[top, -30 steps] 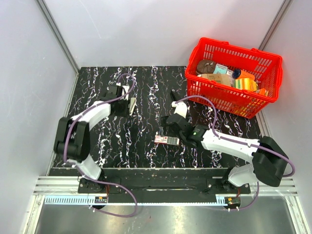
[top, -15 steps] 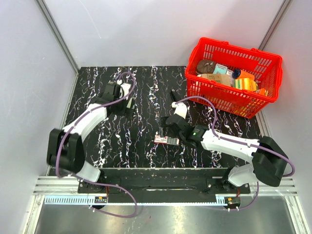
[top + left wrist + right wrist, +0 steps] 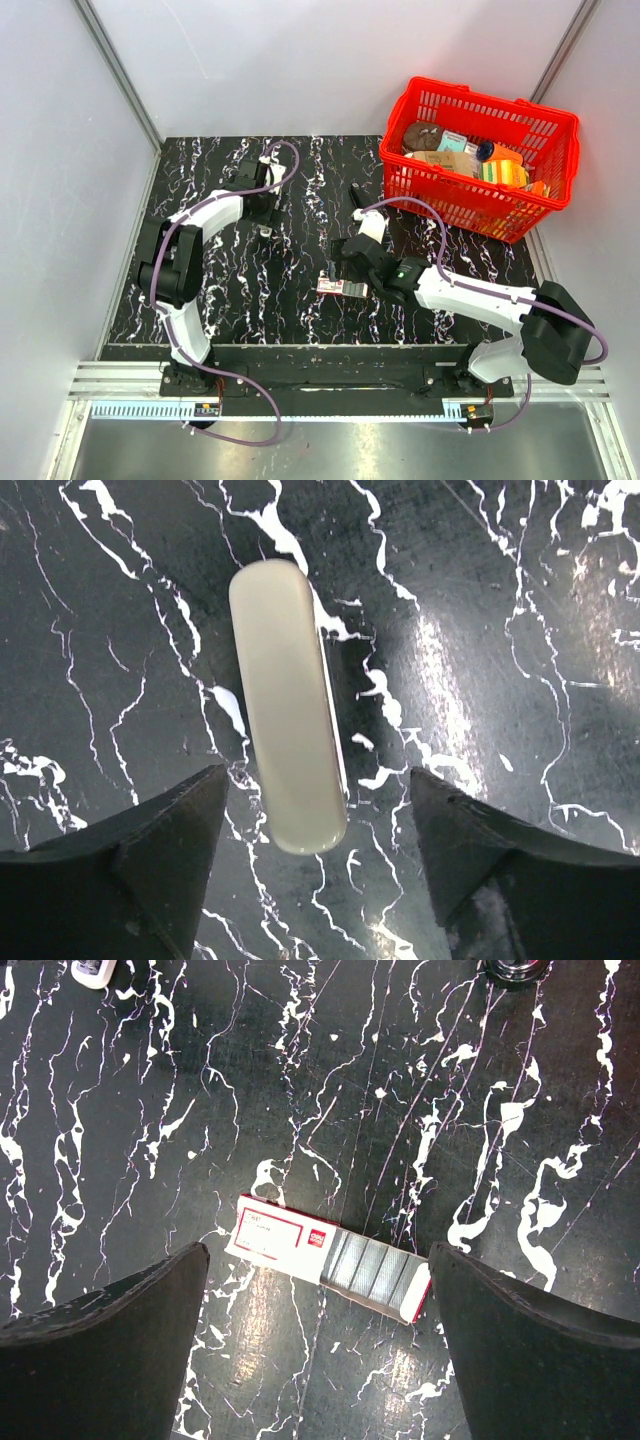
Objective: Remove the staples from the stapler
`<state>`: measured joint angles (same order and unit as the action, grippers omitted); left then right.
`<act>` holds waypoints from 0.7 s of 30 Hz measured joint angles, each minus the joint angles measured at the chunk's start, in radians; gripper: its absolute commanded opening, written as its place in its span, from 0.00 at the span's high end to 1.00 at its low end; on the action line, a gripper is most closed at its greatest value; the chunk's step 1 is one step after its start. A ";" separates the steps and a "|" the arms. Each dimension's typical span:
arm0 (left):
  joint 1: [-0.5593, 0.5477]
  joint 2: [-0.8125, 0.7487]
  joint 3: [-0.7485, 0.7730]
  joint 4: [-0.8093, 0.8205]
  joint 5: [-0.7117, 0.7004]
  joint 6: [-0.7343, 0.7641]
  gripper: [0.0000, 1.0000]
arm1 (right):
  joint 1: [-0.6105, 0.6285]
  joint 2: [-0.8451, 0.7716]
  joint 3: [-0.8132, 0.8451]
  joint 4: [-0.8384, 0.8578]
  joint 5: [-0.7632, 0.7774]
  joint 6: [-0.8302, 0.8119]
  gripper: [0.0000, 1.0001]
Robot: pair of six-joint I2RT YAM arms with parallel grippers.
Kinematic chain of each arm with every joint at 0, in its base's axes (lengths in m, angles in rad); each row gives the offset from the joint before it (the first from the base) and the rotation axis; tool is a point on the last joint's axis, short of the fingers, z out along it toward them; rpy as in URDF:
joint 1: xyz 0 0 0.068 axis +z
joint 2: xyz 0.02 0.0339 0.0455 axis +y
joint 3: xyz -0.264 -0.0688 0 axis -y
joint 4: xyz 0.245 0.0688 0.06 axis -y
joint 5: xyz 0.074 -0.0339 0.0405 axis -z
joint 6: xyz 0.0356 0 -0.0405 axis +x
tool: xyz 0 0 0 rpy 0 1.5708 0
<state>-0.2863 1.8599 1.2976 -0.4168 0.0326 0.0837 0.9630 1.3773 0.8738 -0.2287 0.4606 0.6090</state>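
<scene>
A cream stapler (image 3: 288,705) lies flat on the black marble table, top side up, with no staples showing on it. My left gripper (image 3: 318,772) hovers open over its near end, a finger on each side, not touching. From above, the left gripper (image 3: 262,205) hides most of the stapler. A red-and-white staple box (image 3: 283,1237) lies mid-table with its drawer slid out, showing rows of staples (image 3: 378,1265). My right gripper (image 3: 318,1255) hangs open above that box (image 3: 342,288), holding nothing.
A red basket (image 3: 470,95) full of assorted goods stands at the back right. A small black object (image 3: 355,193) lies just left of it. Grey walls close in the table's left and back sides.
The left gripper has opened and let go of the stapler, which now lies on the table. The left arm has swung right. The right arm has barely moved.
</scene>
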 measured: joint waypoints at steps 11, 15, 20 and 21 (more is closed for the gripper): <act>0.000 0.038 0.018 0.026 -0.027 0.005 0.81 | 0.000 -0.002 -0.005 0.007 -0.003 -0.002 0.08; -0.003 0.017 -0.012 0.042 -0.043 0.002 0.82 | 0.000 -0.003 -0.005 0.007 -0.006 -0.002 0.09; -0.001 -0.160 -0.185 -0.009 -0.053 -0.006 0.82 | 0.000 -0.006 -0.005 0.006 -0.011 -0.001 0.11; 0.000 -0.209 -0.222 -0.027 -0.053 -0.006 0.82 | 0.000 -0.006 -0.005 0.005 -0.013 0.001 0.12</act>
<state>-0.2867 1.6508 1.0756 -0.4435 -0.0200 0.0772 0.9630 1.3716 0.8692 -0.2234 0.4473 0.6098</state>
